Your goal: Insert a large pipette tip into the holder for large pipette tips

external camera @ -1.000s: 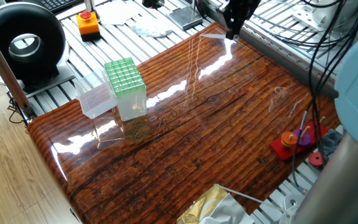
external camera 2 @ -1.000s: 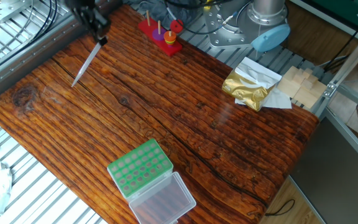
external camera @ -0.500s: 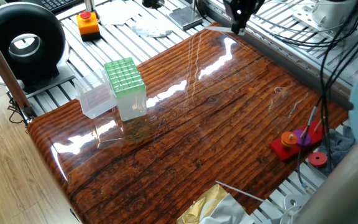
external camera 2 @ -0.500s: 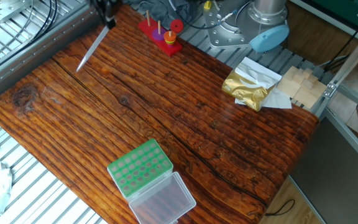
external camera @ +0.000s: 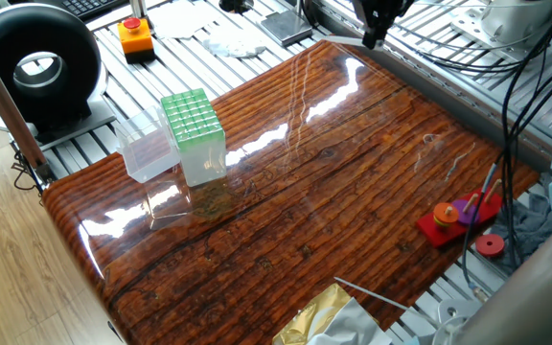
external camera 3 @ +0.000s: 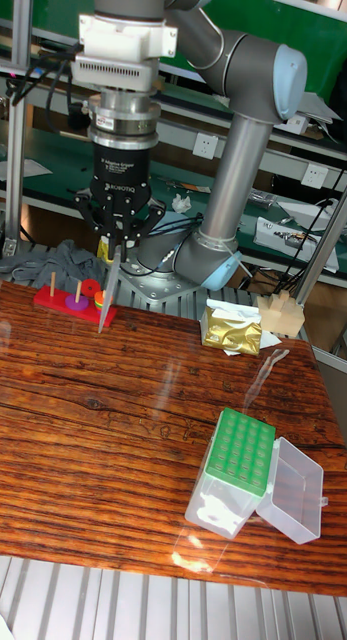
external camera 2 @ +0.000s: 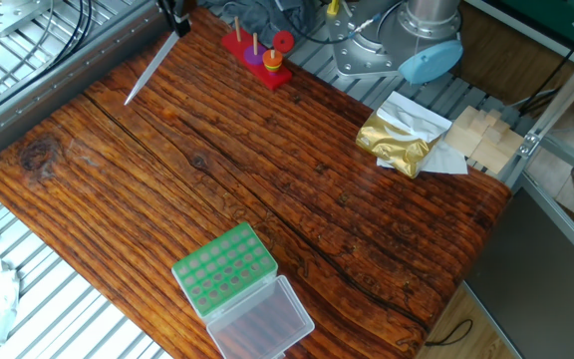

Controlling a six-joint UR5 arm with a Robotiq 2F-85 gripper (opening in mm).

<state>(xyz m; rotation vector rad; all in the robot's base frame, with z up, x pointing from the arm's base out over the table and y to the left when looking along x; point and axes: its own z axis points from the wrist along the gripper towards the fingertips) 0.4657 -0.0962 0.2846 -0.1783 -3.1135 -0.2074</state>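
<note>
Glossy wood-grain table sits on slatted aluminium framing.

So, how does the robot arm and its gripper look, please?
The arm is silver-grey tubing with light blue caps at the joints. The gripper is black, with small white lettering on its cylindrical body and dark fingers, under a white wrist block. Dark cables hang nearby.
</note>
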